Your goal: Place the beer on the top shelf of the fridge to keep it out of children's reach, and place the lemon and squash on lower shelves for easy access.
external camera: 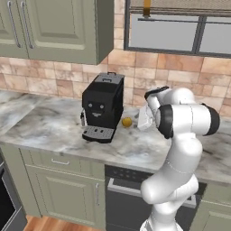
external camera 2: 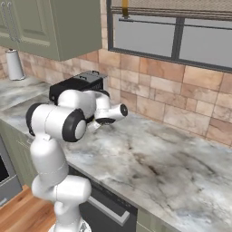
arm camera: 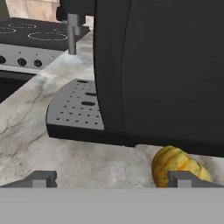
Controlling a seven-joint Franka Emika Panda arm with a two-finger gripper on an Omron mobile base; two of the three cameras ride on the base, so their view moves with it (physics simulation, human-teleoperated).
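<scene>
1 squash (arm camera: 177, 166) lies behind the open gripper's (arm camera: 111, 178) right fingertip.

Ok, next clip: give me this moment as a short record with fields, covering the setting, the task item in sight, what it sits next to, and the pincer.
setting: grey-veined marble counter below green wall cabinets
task item: small lumpy orange-yellow squash lying on the counter, also seen from the left base view
neighbour: black boxy coffee machine with a perforated grey drip tray; the squash lies close beside its base
pincer: open, holding nothing, low over the counter, one fingertip in front of the squash
task stage: squash not yet grasped
</scene>
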